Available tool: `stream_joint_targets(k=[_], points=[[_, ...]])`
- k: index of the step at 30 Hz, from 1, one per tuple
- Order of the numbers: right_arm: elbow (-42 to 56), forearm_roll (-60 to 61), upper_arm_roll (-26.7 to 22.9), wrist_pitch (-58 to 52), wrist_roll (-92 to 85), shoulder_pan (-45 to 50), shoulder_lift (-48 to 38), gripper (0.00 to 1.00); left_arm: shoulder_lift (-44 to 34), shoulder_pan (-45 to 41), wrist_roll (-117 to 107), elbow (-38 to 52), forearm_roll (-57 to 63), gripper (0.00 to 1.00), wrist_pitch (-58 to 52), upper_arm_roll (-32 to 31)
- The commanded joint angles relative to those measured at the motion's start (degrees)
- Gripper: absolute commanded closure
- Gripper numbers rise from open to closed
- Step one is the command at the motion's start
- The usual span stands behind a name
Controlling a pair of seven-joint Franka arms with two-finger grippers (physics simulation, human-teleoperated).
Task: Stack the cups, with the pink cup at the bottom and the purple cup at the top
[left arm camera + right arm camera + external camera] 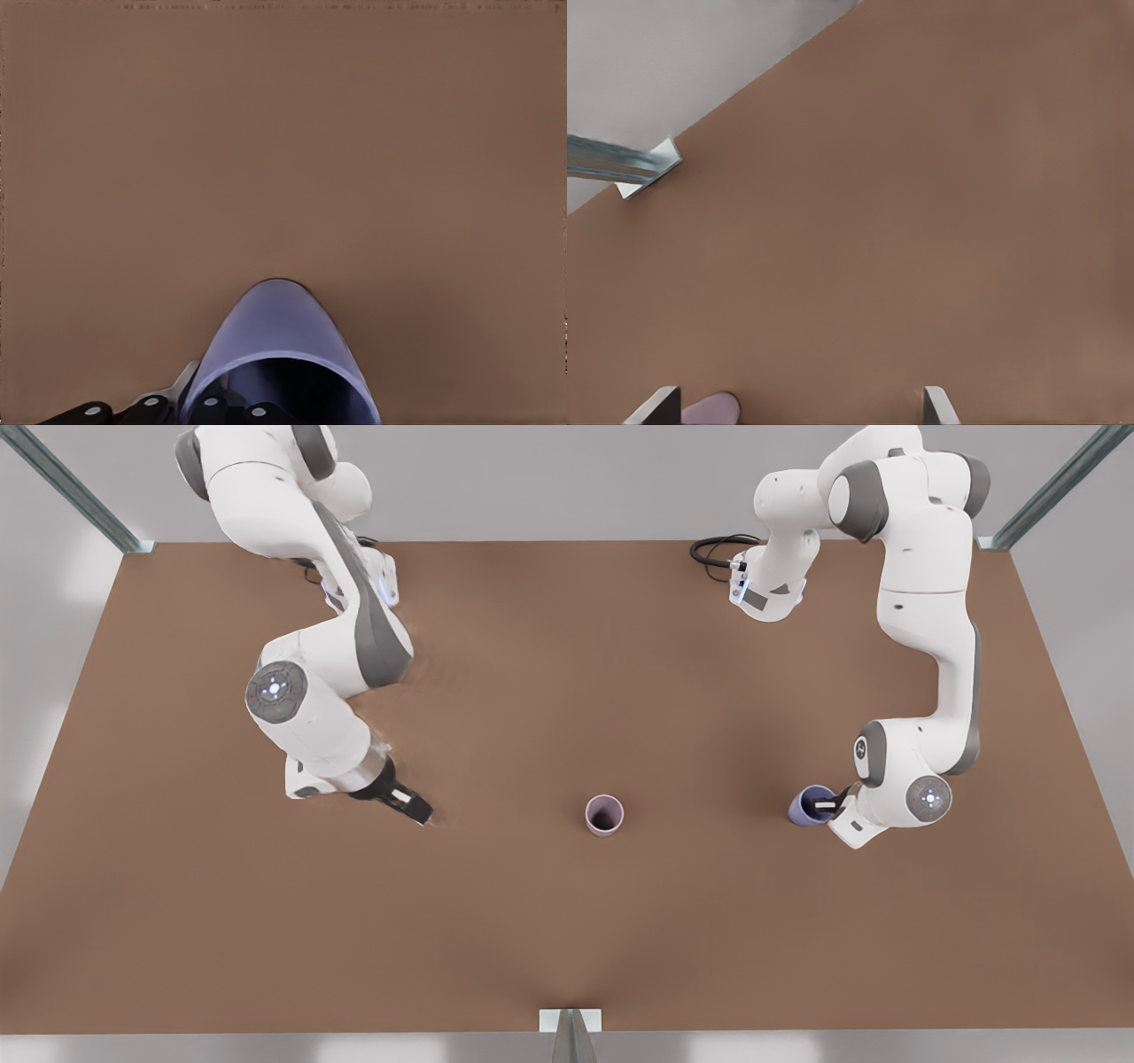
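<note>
The purple cup (810,804) tilts, clamped in the left gripper (831,806).

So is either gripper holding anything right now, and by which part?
The left gripper, at the front view's right, grips the small bluish-purple tapered cup by its rim, one finger inside. The right gripper, open, holds nothing; the dusty-pink cup stands free.

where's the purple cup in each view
front view: the purple cup stands toward the front view's right, at the left gripper.
left wrist view: it is close under the camera, mouth nearest, base farther off.
right wrist view: this one looks instead at the pink cup, by the open right gripper.
shared landmark: the brown table under everything.
</note>
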Motion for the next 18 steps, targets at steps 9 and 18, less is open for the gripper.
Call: stream_joint_targets(k=[9, 18], points=[[2.2, -5.4, 0.2, -13.4, -49.3, -19.8, -4.4, 0.00, -6.7, -1.0, -18.3, 9.1, -1.3, 0.79, -15.4, -13.7], [4.5, -6.3, 0.3, -13.6, -49.1, -20.8, -4.7, 0.00, 4.1, -10.2, -49.4, 27.8, -1.3, 0.79, -16.0, -26.1]])
